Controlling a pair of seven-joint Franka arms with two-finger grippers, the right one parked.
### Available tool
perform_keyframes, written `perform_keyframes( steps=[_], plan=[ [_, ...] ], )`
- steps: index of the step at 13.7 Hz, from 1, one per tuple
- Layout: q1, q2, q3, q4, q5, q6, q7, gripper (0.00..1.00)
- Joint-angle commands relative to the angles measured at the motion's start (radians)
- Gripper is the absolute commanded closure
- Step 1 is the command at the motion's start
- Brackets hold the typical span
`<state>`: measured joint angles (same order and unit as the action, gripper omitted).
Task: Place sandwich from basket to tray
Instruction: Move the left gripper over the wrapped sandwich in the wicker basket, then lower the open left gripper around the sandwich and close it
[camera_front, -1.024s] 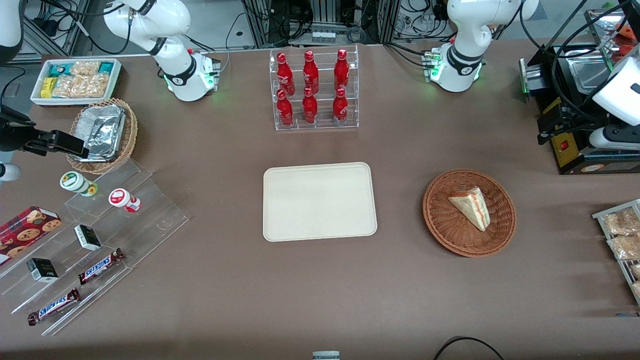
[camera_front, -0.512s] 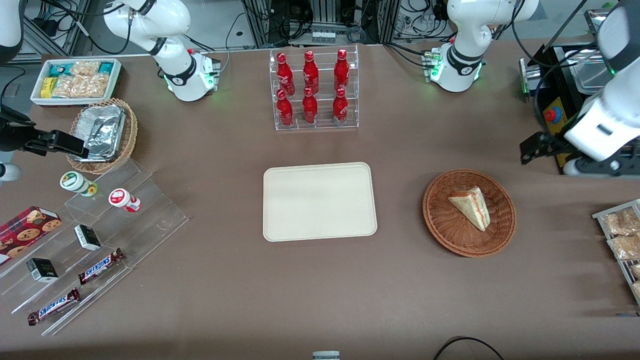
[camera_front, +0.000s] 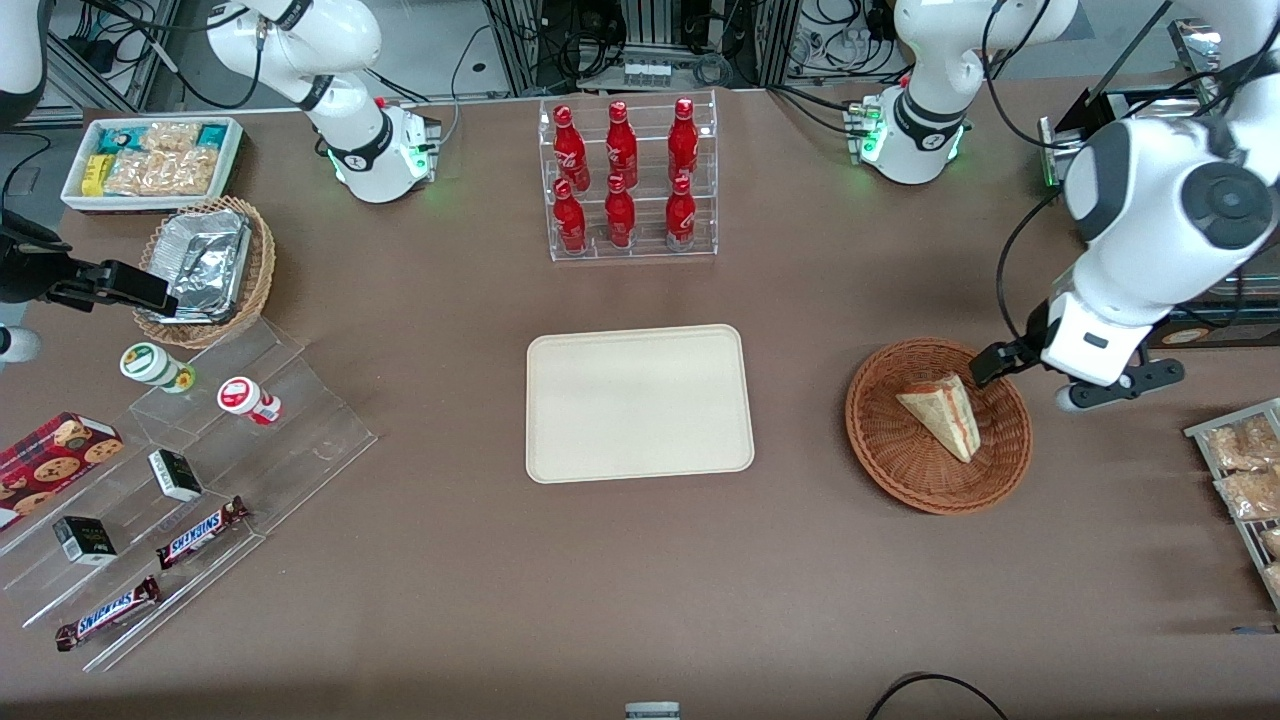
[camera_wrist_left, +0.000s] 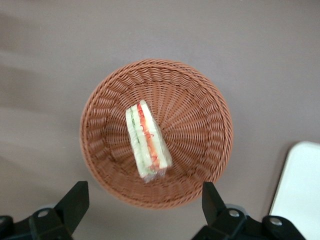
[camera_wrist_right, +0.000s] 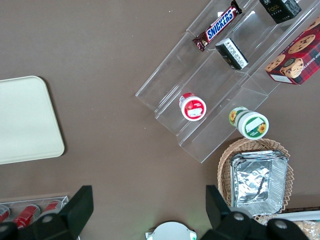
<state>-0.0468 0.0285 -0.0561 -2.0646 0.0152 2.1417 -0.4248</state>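
The sandwich (camera_front: 941, 414) (camera_wrist_left: 146, 141) lies in the basket (camera_front: 900, 470) (camera_wrist_left: 200, 115). The gripper (camera_front: 1040, 375) (camera_wrist_left: 142, 200) hovers above the basket's rim, fingers (camera_wrist_left: 75, 200) spread apart. The tray (camera_front: 638, 402) sits mid-bench.

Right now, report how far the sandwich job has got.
Nothing is delivered yet: the sandwich lies in the basket and the tray holds nothing. In hand: the gripper hangs above the basket, jaws open, apart from the sandwich. Left: grasp, lift, carry, set down.
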Motion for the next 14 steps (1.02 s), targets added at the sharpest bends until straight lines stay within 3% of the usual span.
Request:
perform_keyframes(
  steps=[1, 14],
  plan=[
    [-0.001, -0.05, -0.004, -0.159, 0.002, 0.151, -0.138, 0.0],
    [-0.002, 0.137, -0.008, -0.236, 0.002, 0.388, -0.204, 0.0]
  ],
)
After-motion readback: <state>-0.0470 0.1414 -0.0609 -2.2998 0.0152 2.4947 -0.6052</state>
